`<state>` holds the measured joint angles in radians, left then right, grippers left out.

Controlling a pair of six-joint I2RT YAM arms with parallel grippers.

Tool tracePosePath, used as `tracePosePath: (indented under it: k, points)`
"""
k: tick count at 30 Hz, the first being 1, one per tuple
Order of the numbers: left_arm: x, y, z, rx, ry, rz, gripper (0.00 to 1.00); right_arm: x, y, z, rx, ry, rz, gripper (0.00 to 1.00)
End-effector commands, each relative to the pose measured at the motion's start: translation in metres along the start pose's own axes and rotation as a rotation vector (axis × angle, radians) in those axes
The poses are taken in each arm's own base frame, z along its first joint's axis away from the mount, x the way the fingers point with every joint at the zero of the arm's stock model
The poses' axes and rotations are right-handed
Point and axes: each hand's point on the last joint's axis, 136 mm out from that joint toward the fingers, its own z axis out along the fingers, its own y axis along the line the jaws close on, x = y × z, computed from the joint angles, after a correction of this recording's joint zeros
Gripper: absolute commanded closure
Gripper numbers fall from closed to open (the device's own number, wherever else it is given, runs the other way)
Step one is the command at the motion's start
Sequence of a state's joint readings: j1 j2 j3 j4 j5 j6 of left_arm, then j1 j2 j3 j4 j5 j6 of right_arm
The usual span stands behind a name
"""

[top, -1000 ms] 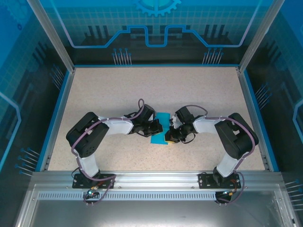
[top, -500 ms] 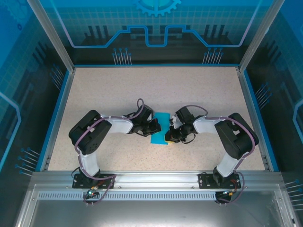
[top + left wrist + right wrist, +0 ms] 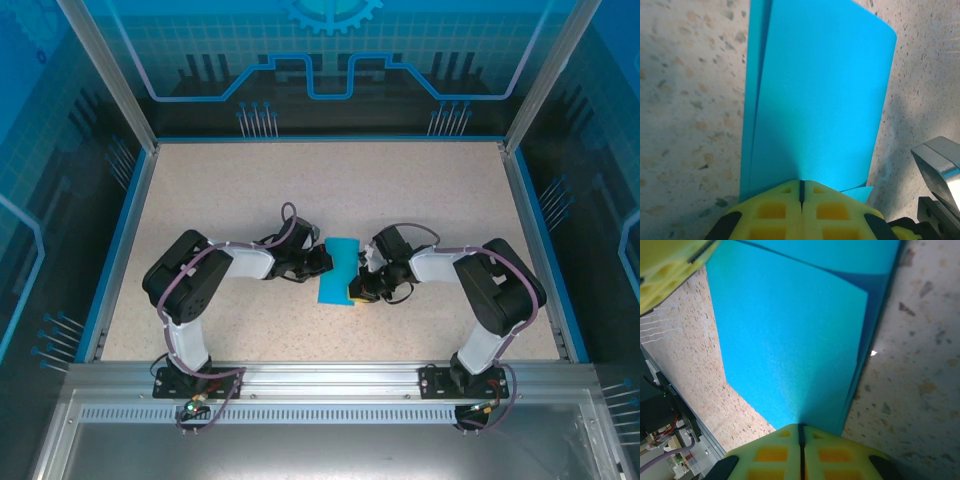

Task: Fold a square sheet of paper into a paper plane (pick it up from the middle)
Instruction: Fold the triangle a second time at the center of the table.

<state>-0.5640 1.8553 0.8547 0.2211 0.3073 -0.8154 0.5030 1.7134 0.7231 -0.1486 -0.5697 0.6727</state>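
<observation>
Paper: we see the square sheet of paper (image 3: 337, 268) at the middle of the counter (image 3: 230, 200), between the two arms. It is doubled into a narrow strip of stacked layers, not a pointed dart.
Left gripper (image 3: 801, 187): our left jaws are closed tight, pad against pad, at the strip's left long edge. The blue runs straight into the seam between them, so we read this as shut tips pressing and sliding over the paper.
Right gripper (image 3: 800, 430): closed the same way on the opposite edge, toward the strip's near end, with the paper meeting its seam.
Why worked from both sides: we judge that the still right gripper keeps the thin layers from sliding while the left one rubs along them to press the fold.
Layers: one flap bows up a little and casts a shadow, so the crease looks soft.
Step in hand: we think a lengthwise fold is being fixed; nose and wings are not yet made.
Risk: an uneven pull could skew the layers or tear an edge.
</observation>
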Motion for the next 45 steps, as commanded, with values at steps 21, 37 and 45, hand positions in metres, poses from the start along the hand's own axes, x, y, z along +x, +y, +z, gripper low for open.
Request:
tracePosePath:
  k: [21, 37, 45]
  points:
    - [-0.027, 0.037, -0.013, -0.050, -0.046, 0.031, 0.98, 0.023, -0.051, 0.010, 0.162, 0.064, 0.115, 0.92]
    - [-0.020, -0.048, -0.056, 0.128, -0.009, 0.099, 0.94, 0.020, -0.046, 0.011, 0.143, 0.056, 0.109, 0.92]
    - [0.024, -0.049, -0.017, 0.109, 0.099, 0.095, 0.96, 0.021, -0.047, 0.011, 0.144, 0.059, 0.108, 0.91]
